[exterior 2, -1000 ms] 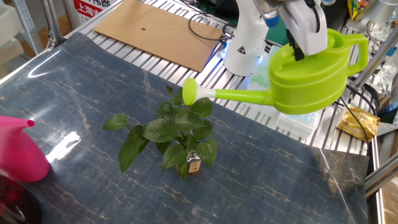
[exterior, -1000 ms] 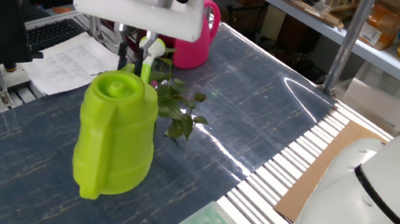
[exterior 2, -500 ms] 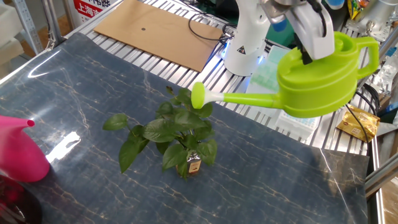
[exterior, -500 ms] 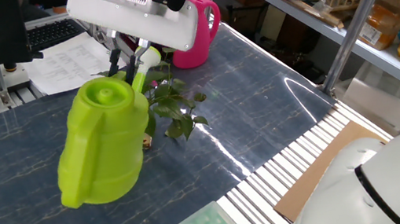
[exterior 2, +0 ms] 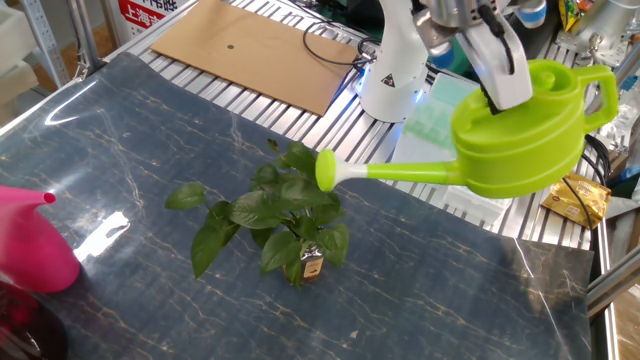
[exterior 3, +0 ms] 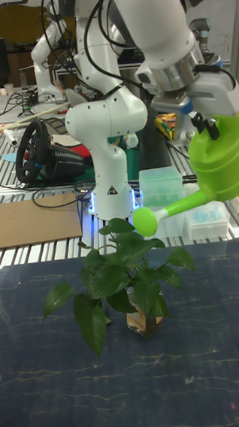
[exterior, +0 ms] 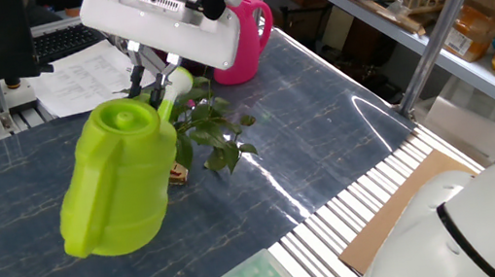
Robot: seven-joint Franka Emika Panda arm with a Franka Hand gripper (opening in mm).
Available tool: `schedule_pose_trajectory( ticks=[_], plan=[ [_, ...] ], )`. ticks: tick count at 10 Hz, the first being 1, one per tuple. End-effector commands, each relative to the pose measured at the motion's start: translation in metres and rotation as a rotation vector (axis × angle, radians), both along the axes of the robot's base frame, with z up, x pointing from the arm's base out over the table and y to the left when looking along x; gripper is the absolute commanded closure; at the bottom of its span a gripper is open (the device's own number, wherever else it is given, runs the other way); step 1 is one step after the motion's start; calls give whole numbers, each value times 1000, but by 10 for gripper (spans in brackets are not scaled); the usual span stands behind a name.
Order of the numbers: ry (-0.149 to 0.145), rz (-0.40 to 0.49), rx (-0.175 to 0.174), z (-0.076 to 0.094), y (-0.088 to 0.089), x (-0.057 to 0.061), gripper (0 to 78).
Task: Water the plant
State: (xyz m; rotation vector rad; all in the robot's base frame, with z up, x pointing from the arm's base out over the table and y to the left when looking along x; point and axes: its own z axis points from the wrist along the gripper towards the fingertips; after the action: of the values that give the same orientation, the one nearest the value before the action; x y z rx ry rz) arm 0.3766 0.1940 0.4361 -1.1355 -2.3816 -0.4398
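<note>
Plant [exterior 2: 270, 215]: stood on the table [exterior 2: 120, 140] in its small bottle, under the rose, so poured water would fall on the leaves.
Watering can [exterior 2: 515, 130]: held aloft, spout tipped slightly down toward the plant.
Gripper [exterior 2: 490, 95]: fingers pinched on the can's top handle.

We see open tabletop [exterior 2: 120, 130] left of the plant [exterior 2: 275, 215], bare surface near it, lime green watering can [exterior 2: 520, 130] held aloft at right, its spout [exterior 2: 385, 172] over the leaves, pink watering can [exterior 2: 30, 250] blocking the far-left edge.
</note>
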Motion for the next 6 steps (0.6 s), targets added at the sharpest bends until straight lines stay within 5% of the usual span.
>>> schedule_pose_trajectory(
  ticks=[1, 6],
  plan=[
    [19, 9, 26, 1, 0, 1, 764],
    [54, 34, 67, 8, -7, 8, 764]
  ],
)
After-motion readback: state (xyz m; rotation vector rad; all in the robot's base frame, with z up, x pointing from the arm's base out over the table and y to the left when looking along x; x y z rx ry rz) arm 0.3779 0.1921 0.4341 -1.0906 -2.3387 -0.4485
